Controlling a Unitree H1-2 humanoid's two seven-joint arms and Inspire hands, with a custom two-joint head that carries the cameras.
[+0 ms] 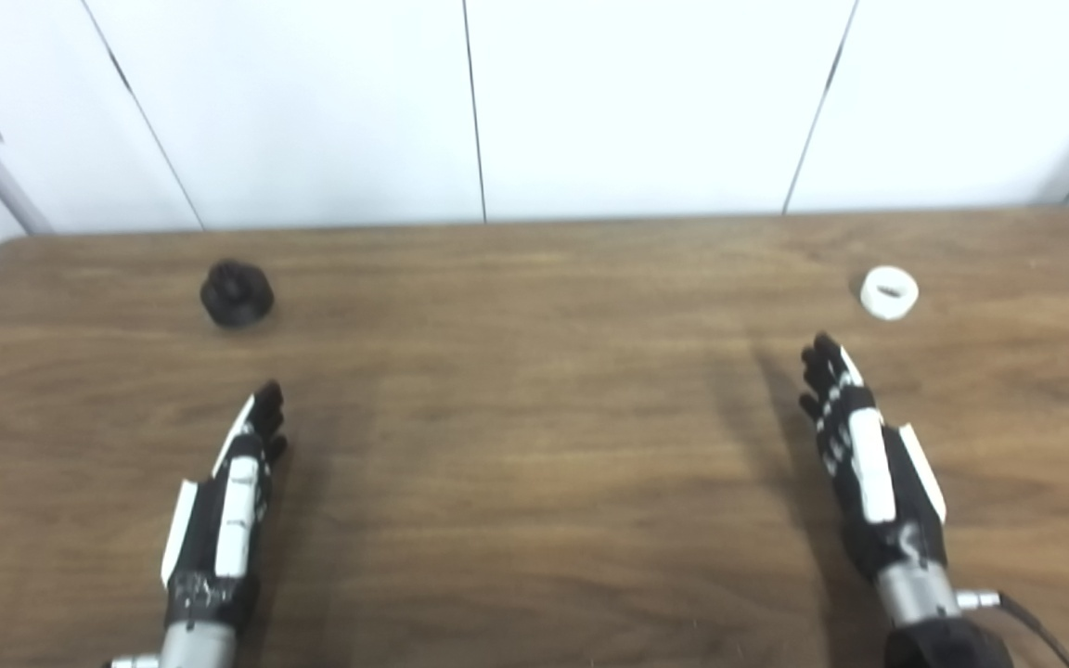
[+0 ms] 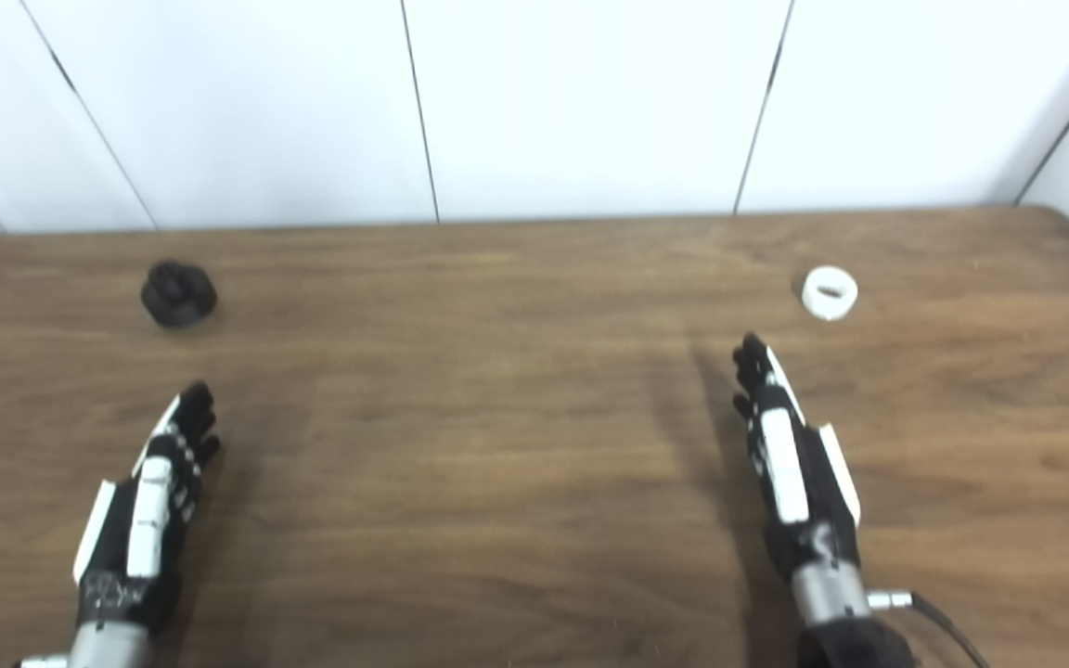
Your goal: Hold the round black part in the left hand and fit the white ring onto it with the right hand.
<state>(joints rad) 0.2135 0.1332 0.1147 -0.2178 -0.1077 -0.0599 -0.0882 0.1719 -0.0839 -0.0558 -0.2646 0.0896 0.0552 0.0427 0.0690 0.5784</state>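
Note:
The round black part (image 1: 237,292) rests on the wooden table (image 1: 534,417) at the far left. The white ring (image 1: 889,292) lies flat at the far right. My left hand (image 1: 230,492) is stretched out open over the table, its fingertips a short way nearer than the black part and holding nothing. My right hand (image 1: 864,455) is open too, fingers straight, tips just short of the white ring and slightly left of it. Neither hand touches its object.
White wall panels (image 1: 590,102) stand right behind the table's far edge. The table's rounded far corners show at left and right. Bare wood lies between the two hands.

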